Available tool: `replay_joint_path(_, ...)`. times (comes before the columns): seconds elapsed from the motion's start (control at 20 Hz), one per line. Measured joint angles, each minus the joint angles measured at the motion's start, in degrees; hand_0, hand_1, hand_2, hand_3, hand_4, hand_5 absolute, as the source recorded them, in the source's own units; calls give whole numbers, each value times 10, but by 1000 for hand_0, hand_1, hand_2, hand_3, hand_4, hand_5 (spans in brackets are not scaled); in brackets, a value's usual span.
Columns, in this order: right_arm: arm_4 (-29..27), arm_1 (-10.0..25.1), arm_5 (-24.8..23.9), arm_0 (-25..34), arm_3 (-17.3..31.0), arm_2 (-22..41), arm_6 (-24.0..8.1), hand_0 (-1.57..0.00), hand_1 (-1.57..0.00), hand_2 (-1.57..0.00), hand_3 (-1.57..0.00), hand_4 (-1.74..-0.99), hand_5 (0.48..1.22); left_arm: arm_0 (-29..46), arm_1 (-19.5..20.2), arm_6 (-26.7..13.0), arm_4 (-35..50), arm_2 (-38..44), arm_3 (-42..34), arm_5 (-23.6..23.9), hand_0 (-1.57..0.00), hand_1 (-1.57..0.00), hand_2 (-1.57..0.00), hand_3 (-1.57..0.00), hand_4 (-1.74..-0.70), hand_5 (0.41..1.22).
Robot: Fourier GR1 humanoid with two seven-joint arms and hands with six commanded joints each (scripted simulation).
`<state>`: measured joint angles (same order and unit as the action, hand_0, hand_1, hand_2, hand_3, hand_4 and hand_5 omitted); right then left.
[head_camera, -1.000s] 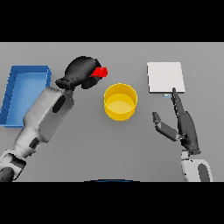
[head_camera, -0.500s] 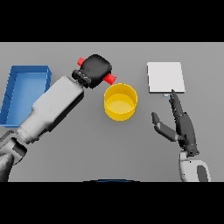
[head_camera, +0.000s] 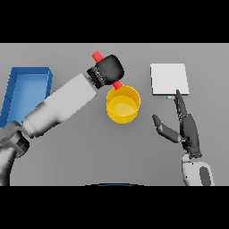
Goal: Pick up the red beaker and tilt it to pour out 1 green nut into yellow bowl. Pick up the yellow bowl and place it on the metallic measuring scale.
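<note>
My left hand [head_camera: 110, 68] is shut on the red beaker [head_camera: 97, 57], which lies tilted with one end sticking out up-left of the hand and the other end showing at the far rim of the yellow bowl [head_camera: 123, 104]. The hand hides most of the beaker. The bowl stands at the table's middle, and I see no nut inside it. The metallic measuring scale [head_camera: 168, 78] is a pale square plate at the back right. My right hand [head_camera: 188, 129] stands open just in front of the scale, fingers straight, holding nothing.
A blue tray [head_camera: 26, 91] lies at the far left, behind my left forearm. Grey table [head_camera: 89, 152] surrounds everything.
My left hand has carried the red beaker rightwards towards the bowl and turned it, so its lower end now hangs over the bowl's far rim. The right hand has barely moved.
</note>
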<state>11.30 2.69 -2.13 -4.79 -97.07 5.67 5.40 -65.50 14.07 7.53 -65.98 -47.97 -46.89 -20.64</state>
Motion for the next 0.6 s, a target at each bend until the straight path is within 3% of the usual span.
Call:
replay_joint_path(0.3,-4,-3,4,-9,3,2,17,1,1,1,1,-1130,565,-34,-3,30,-69,-67,24,12,-1571,-1571,-1571,-1563,-1736,1221)
replay_joint_path(0.4,3,-2,-3,-5,-2,2,4,1,1,1,1,-1132,573,-40,-8,35,-91,-87,35,21,-1571,-1571,-1571,-1566,-1734,1221)
replay_joint_path(0.6,-3,3,2,-10,-12,-1,11,1,1,1,1,-1133,579,-59,-10,46,-128,-120,43,33,-1571,-1571,-1571,-1569,-1733,1221)
